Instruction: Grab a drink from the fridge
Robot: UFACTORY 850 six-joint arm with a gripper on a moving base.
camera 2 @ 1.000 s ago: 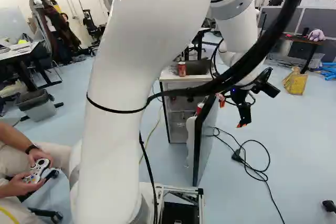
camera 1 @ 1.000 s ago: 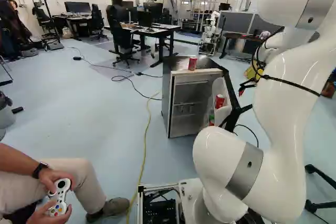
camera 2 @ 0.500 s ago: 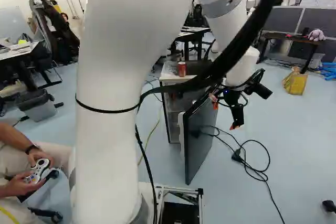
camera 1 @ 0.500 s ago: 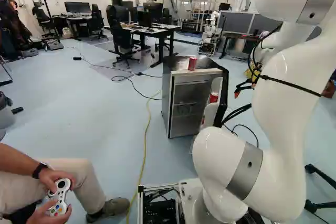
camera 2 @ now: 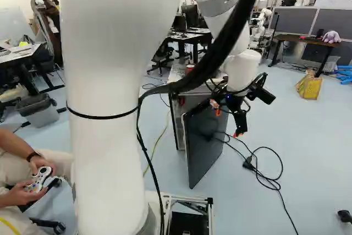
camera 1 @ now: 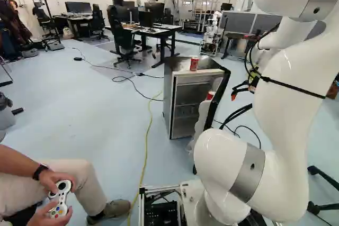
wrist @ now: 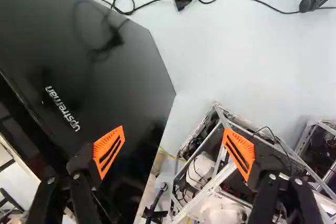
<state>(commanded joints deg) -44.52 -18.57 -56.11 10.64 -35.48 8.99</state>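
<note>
Red drink can, partly hidden in the door shelf of the mini fridge; the open door screens it from your right base view. Your gripper points downward outside, fingers apart.

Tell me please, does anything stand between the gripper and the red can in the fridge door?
Yes, the open fridge door itself. The red can is on its inner side, while the gripper is open at its black outer side, so it probably must go around the edge.
</note>
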